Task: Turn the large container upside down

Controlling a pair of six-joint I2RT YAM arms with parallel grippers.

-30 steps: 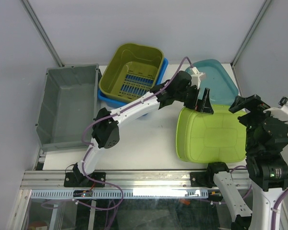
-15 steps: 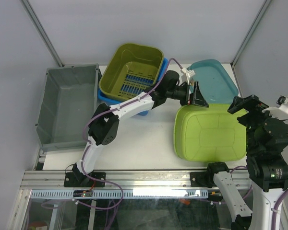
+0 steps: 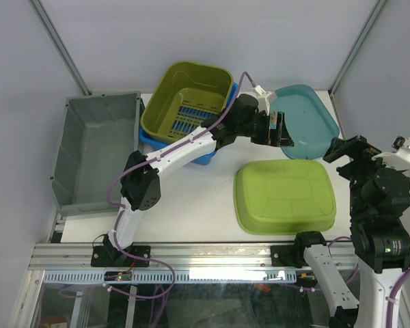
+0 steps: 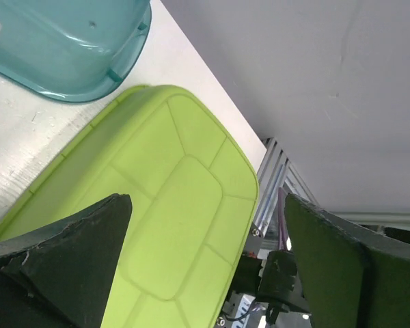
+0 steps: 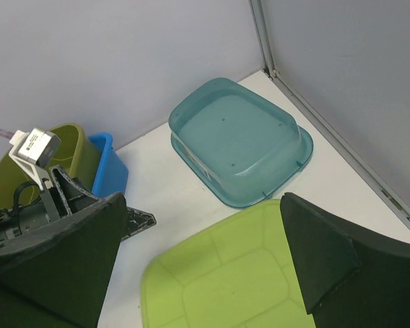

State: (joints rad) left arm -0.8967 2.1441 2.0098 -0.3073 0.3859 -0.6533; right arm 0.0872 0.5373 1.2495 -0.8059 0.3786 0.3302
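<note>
At the near right corner the right arm stands upright with its wrist folded over, its right pincer (image 3: 352, 149) spread wide and empty, aimed nearly level across the white bench (image 3: 205, 198). Just left of it the large lime-green plastic container (image 3: 287, 195) lies bottom up, flat on the bench, ribbed base showing. The left arm climbs from its near mount, bends at the elbow and reaches diagonally to the far right. Its left pincer (image 3: 281, 130) hangs spread and empty beyond the container's far edge, clear of it. Past that sits a teal plastic tub (image 3: 311, 116), also bottom up, with a white label scrap too cropped to read. Farther left, an olive-green slotted basket (image 3: 191, 96) nests in a blue tub (image 3: 154, 140), beside a grey plastic bin (image 3: 96, 150).
</note>
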